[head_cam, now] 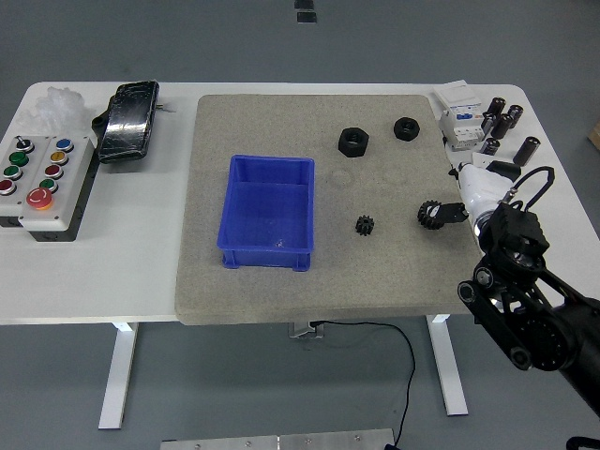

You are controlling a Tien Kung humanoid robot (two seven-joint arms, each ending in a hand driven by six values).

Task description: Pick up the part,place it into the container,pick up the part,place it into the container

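Note:
A blue bin (267, 246) stands on the grey mat (309, 291) left of centre, with nothing visible inside. A larger black gear (428, 214) lies at the mat's right side. My right hand (448, 214) reaches in from the lower right, and its dark fingers (454, 213) close on the gear's right side while it rests on the mat. A small black gear (366, 225) lies between the bin and the hand. Two black hex nuts (354, 142) (407, 127) lie further back. My left arm is out of view.
A button box (42, 183), a black pouch (128, 120) and crumpled white plastic (56, 103) sit at the table's left. A white electrical module (459, 117) and several black cylinders (506, 122) stand at the back right, just behind my hand.

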